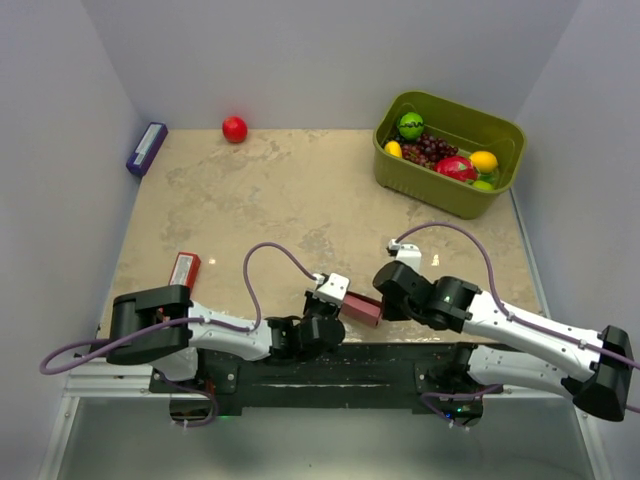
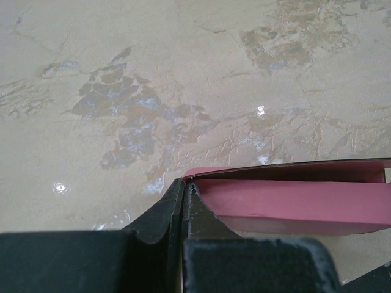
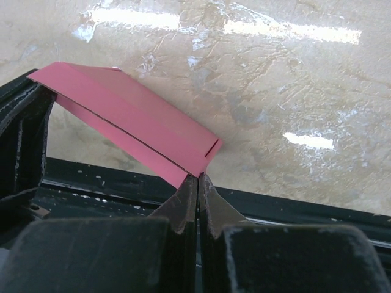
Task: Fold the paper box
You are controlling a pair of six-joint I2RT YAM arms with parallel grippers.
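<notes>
Top external view has the pink paper box (image 1: 362, 309) partly folded, low over the near middle of the table (image 1: 260, 190), just beyond the black rail (image 1: 330, 362). It hangs between the two claws. The left gripper (image 2: 184, 186) has its fingers pressed together on the box's left corner, and the right gripper (image 3: 197, 182) is pinched tight on the opposite corner.

The left arm (image 1: 225, 335) lies low along the near edge, reaching rightward. The right arm (image 1: 520, 322) stretches in from the right, elbow far out, wrist bent toward the box.

A red packet (image 1: 185, 268) lies well to the left. At the far edge sit a red ball (image 1: 234, 129) and a purple block (image 1: 146, 148), and a green basket (image 1: 470, 205) of fruit stands far right. Nothing lies between the arms and the box.
</notes>
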